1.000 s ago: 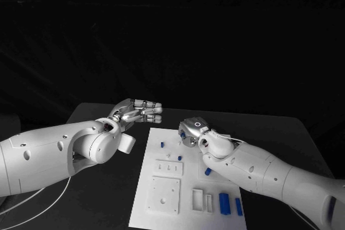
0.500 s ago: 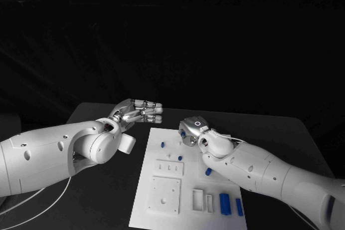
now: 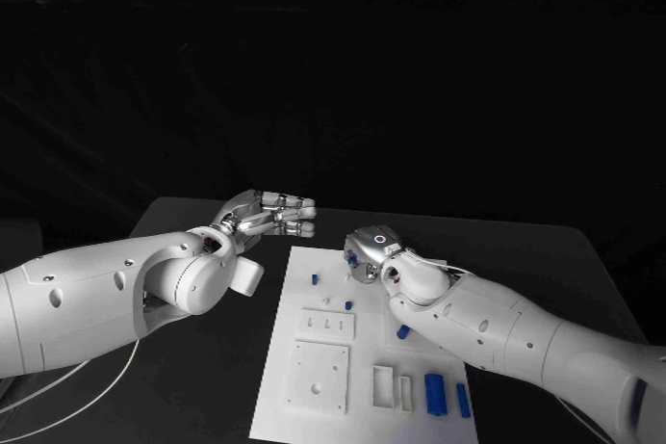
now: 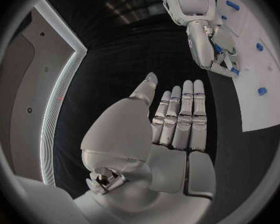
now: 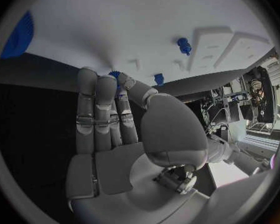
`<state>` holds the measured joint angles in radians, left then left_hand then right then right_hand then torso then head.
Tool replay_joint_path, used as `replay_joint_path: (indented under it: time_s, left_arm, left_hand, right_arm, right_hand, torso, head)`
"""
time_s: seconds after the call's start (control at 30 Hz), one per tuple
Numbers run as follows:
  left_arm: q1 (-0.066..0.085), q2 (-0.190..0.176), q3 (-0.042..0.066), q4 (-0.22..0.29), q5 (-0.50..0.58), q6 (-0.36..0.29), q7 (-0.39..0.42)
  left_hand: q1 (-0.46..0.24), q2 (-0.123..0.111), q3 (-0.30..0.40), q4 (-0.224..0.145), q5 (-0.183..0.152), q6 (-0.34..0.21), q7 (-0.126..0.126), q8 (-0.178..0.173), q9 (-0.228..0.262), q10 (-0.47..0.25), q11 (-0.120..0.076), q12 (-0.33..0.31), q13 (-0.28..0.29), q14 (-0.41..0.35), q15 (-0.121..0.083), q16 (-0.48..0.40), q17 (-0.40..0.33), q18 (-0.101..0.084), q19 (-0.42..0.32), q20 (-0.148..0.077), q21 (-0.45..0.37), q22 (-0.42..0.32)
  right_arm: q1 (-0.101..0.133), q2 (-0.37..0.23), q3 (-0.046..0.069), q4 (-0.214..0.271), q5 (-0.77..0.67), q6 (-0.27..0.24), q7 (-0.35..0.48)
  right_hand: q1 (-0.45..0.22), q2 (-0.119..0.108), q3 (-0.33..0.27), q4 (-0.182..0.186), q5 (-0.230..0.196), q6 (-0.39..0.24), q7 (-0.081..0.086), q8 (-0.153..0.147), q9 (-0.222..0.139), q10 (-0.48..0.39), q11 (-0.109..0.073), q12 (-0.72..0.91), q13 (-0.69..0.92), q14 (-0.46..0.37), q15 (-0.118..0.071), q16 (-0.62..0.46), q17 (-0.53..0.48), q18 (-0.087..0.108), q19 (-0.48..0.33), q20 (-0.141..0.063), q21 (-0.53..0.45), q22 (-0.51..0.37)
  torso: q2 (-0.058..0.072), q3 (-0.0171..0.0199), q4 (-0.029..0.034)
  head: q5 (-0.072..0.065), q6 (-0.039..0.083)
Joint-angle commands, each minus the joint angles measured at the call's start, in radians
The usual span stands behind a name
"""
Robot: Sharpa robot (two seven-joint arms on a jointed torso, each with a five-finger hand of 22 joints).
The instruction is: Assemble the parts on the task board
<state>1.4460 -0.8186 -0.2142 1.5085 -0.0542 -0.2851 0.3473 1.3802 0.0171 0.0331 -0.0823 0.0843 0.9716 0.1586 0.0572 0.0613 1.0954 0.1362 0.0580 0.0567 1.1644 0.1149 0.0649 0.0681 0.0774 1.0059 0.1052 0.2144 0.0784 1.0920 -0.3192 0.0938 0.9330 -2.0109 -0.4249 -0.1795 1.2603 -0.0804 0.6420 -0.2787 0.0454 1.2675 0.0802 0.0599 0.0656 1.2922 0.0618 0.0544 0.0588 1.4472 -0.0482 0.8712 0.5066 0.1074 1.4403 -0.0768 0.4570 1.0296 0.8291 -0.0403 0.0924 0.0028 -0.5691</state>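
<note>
Left hand [image 3: 268, 214] hovers off the task board's [image 3: 313, 386] 10 o'clock corner, over the black table [image 3: 208, 367]; its wrist view shows fingers [image 4: 180, 114] straight, side by side, nothing held. Right hand [image 3: 370, 253] sits low at the board's far end; its wrist view shows fingers [image 5: 96, 109] together, tips touching a small blue part [image 5: 115, 76]. Whether it is pinched, cannot tell. Board: flat white plate with raised rectangular blocks. Blue parts [image 3: 433, 392] lie at its 5 o'clock corner, others mid-board.
</note>
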Motion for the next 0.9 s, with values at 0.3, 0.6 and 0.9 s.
replay_joint_path:
  time_s: [0.3,0.6,0.9]
  left_arm:
    - [0.004,0.003,0.001,0.001,-0.006,0.014,0.005]
    - [0.004,0.002,0.001,-0.001,-0.006,0.011,0.004]
    - [0.006,-0.008,0.001,-0.004,-0.006,0.008,0.005]
  left_hand:
    - [-0.006,-0.002,-0.004,-0.004,0.003,-0.010,0.000,0.004,0.001,-0.009,0.005,0.002,0.001,-0.004,0.006,0.004,0.001,-0.006,-0.009,0.002,0.005,-0.001]
    - [-0.006,-0.003,-0.004,-0.004,0.003,-0.015,0.001,0.004,0.001,-0.012,0.006,0.002,0.001,-0.006,0.007,0.004,0.001,-0.006,-0.009,0.003,0.004,-0.001]
    - [-0.005,-0.005,-0.005,-0.004,0.002,-0.018,0.001,0.004,0.001,-0.016,0.007,0.002,0.001,-0.007,0.008,0.005,0.001,-0.005,-0.010,0.004,0.003,-0.002]
  right_arm:
    - [-0.003,0.003,-0.002,-0.006,0.011,0.039,0.001]
    - [-0.003,0.005,-0.002,-0.016,0.076,-0.015,0.031]
    - [0.001,-0.077,0.013,0.085,0.129,-0.059,0.047]
  right_hand:
    - [0.003,-0.003,0.008,0.000,0.005,-0.038,0.012,0.001,-0.002,-0.011,-0.015,0.004,0.000,-0.007,0.002,-0.013,-0.007,0.014,0.004,0.003,-0.022,0.008]
    - [0.054,-0.088,-0.269,0.087,0.031,-0.252,0.006,0.002,-0.004,-0.331,0.056,0.003,-0.003,0.001,0.051,-0.072,-0.054,0.052,0.039,0.060,-0.137,-0.093]
    - [0.071,-0.113,-0.327,0.146,0.075,-0.256,0.006,0.001,-0.004,-0.286,0.051,0.004,-0.001,0.004,0.049,-0.076,-0.054,0.048,0.058,0.057,-0.162,-0.116]
  torso:
    - [0.002,-0.0002,-0.0003]
    - [0.001,-0.0005,-0.0008]
    - [-0.001,0.0018,-0.0094]
  head:
    - [-0.001,-0.001]
    - [0.000,-0.002]
    - [-0.005,0.005]
